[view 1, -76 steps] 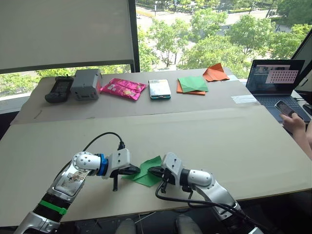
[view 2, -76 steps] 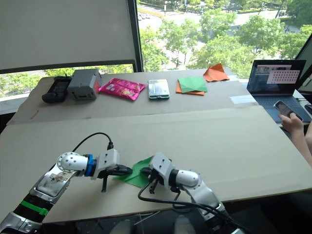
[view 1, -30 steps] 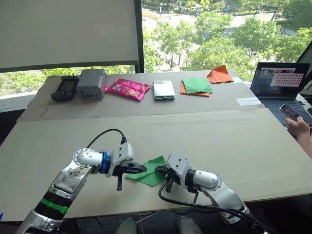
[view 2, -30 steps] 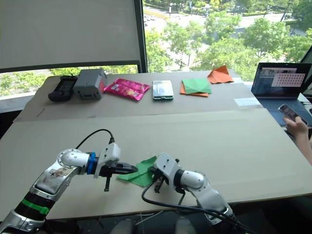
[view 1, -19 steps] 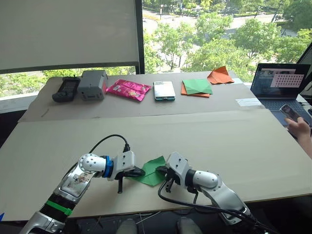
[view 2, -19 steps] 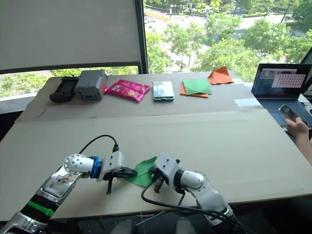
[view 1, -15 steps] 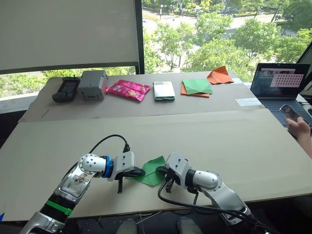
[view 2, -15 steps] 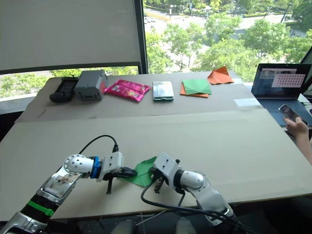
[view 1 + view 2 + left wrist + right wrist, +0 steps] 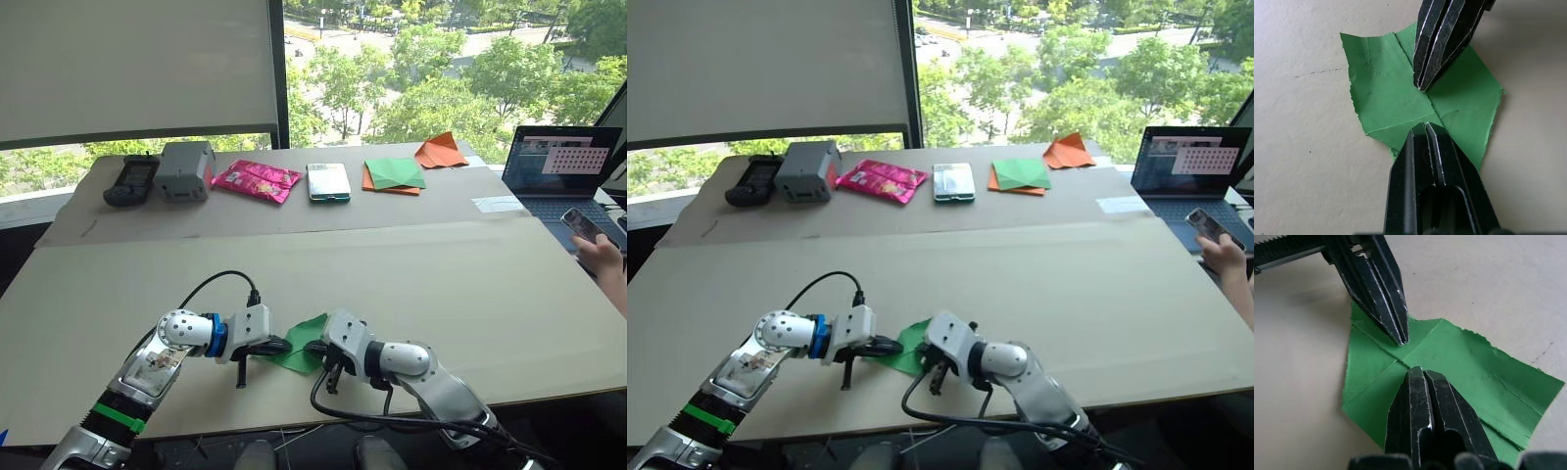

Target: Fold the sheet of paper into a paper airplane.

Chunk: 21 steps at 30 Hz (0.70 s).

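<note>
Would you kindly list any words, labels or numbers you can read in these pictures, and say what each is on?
No text can be read.
Pink packet: print too small to make out.
Laptop screen: rows of tiles, too blurred to read.
Green sheet of paper: only crease lines, no writing.

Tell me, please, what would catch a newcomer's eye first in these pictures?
Most striking is the sheet of paper, bright green and creased, lying near the front edge of the table with the left gripper and the right gripper both shut and pointing at its middle from opposite sides. Next come the bright things along the table's far side: a pink packet, and a lighter green paper square lying on orange paper.
</note>
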{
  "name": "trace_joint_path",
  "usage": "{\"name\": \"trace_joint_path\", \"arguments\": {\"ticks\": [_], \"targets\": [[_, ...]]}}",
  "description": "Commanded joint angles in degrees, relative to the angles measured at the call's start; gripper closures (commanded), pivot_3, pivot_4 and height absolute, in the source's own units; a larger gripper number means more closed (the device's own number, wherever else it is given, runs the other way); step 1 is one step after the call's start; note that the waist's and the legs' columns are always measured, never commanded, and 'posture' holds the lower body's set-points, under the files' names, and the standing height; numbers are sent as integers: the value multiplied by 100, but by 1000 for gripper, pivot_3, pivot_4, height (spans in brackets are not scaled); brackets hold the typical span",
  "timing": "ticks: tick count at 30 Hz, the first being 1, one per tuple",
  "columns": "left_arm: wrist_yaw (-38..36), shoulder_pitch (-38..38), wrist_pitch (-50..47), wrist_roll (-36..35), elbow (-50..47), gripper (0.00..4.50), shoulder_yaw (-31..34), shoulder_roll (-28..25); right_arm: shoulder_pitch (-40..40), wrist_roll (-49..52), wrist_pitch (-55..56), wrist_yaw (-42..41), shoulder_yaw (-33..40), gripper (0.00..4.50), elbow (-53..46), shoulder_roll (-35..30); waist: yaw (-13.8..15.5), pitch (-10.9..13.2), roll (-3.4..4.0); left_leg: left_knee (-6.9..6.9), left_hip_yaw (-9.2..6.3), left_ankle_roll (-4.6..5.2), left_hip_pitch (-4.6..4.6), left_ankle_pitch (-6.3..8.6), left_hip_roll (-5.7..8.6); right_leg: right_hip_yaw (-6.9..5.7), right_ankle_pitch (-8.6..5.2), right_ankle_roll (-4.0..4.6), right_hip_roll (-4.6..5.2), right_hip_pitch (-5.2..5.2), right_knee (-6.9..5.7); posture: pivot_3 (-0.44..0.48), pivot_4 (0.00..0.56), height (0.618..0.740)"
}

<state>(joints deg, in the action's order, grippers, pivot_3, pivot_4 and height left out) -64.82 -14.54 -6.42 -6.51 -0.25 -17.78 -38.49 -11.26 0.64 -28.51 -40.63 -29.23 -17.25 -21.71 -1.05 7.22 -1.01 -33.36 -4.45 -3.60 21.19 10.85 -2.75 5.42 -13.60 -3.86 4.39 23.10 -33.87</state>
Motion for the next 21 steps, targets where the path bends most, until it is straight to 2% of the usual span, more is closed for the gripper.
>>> {"name": "trace_joint_path", "arguments": {"ticks": [1, 13, 21], "targets": [[39, 99, -147, 302, 220, 4500, -234, 12, -191, -60, 226, -185, -115, 4463, 157, -49, 1, 0, 0, 0, 0, 0, 0, 0, 0, 0, 0, 0, 0, 0, 0, 0, 150, 732], [50, 145, -178, 297, 152, 4500, -228, -24, -419, -130, 402, -175, -109, 4463, 579, 154, -52, -1, 1, 4, -1, 0, -2, 0, -1, -2, 0, 0, -2, 3, -4, 0, 150, 732], [29, 158, -194, 282, 114, 4500, -233, -49, -387, 268, 352, -266, 298, 4463, 242, 186, -108, 2, 2, 6, -2, 1, -1, 0, -2, -2, 0, 0, -3, 4, -6, 0, 150, 732]]}}
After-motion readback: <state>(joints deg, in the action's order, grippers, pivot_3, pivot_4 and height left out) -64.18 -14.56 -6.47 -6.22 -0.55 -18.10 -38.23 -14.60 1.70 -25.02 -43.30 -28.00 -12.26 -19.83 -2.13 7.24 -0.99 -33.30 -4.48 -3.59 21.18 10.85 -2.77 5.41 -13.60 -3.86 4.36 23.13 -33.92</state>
